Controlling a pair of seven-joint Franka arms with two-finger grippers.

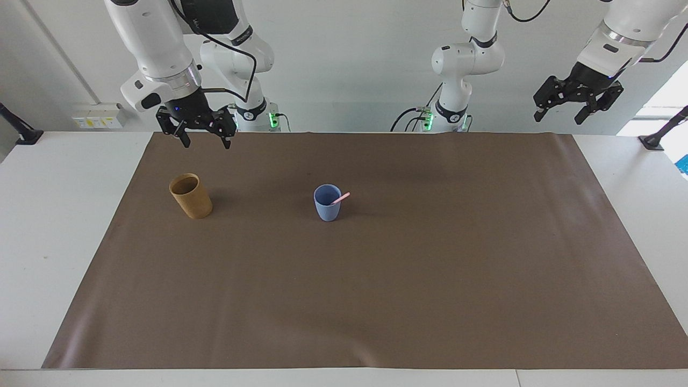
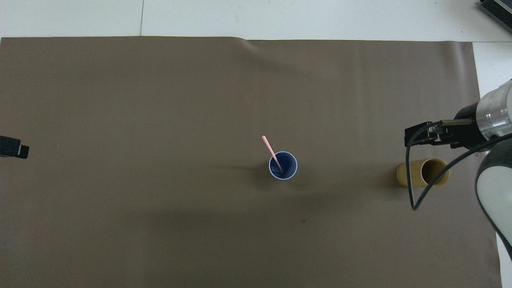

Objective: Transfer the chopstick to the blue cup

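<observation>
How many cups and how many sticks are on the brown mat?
Cups: 2, the blue cup and the tan cup
Sticks: 1, the pink chopstick leaning in the blue cup
Total: 3

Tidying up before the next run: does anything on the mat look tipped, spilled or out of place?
Nothing stands out. The blue cup stands upright with the chopstick leaning in it, top over the rim. The tan cup is upright and apart, toward the right arm's end.
</observation>
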